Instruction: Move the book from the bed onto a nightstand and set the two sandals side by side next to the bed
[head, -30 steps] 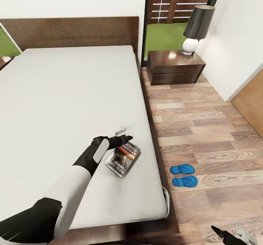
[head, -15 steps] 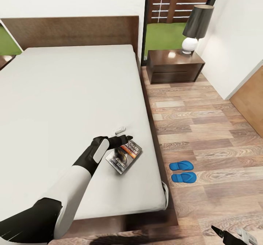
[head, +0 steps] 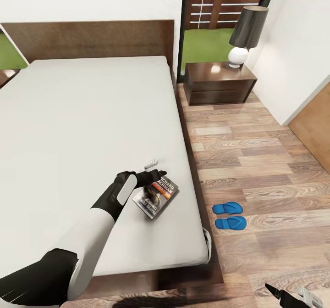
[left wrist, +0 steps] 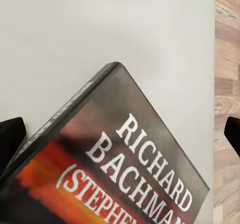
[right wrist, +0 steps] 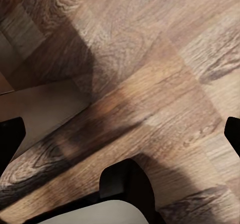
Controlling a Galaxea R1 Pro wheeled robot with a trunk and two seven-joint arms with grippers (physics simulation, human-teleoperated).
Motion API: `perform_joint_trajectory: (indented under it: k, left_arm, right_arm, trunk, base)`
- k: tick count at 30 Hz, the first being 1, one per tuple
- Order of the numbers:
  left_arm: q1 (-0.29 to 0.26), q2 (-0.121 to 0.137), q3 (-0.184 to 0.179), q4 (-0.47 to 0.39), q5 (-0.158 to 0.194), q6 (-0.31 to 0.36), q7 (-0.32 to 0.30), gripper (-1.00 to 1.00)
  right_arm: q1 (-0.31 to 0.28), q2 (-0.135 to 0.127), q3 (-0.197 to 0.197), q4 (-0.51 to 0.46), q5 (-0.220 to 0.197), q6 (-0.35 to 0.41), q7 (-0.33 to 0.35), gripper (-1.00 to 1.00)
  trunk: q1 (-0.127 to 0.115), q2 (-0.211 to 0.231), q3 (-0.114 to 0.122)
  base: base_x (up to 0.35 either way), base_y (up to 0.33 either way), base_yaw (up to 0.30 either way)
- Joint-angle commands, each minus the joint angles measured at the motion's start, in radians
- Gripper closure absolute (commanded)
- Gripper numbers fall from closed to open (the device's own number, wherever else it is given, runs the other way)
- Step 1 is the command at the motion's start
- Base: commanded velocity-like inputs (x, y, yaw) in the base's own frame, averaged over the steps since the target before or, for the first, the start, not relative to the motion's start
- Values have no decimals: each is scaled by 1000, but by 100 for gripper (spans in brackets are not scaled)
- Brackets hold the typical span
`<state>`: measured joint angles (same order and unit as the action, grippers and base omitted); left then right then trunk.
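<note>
Left gripper (head: 153, 170), jaws spread and empty over the Bachman paperback (head: 156, 197): straddle its near edge squarely before closing.

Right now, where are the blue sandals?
In the head view the sandals lie side by side on the wood floor, right of the bed, near its foot.

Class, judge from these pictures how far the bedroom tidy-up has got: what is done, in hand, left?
Done: the sandals lie side by side beside the bed. In hand: the left pincer is at the book, which lies on the mattress. Left: carrying it to the nightstand.
</note>
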<state>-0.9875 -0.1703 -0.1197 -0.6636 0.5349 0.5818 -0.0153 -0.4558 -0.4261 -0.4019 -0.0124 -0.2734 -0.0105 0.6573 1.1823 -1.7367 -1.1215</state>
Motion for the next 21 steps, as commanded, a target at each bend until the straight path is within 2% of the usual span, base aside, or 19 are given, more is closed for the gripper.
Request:
perform_joint_trajectory:
  k: [1, 9, 21]
  left_arm:
    - [0, 0, 0, -1, 0, 4, -2, -100]
    - [0, 0, 0, -1, -1, 3, -2, -100]
    - [0, 0, 0, -1, -1, 4, -2, -100]
  right_arm:
    - [0, 0, 5, 2, -9, -1, 4, -100]
    - [0, 0, 5, 2, -9, -1, 4, -100]
    - [0, -1, 5, 2, -9, -1, 4, -100]
  trunk:
    - [0, 0, -1]
    - [0, 0, -1]
    - [0, 0, -1]
  base:
    - [-52, 0, 0]
    - [-166, 0, 0]
    - [-15, 0, 0]
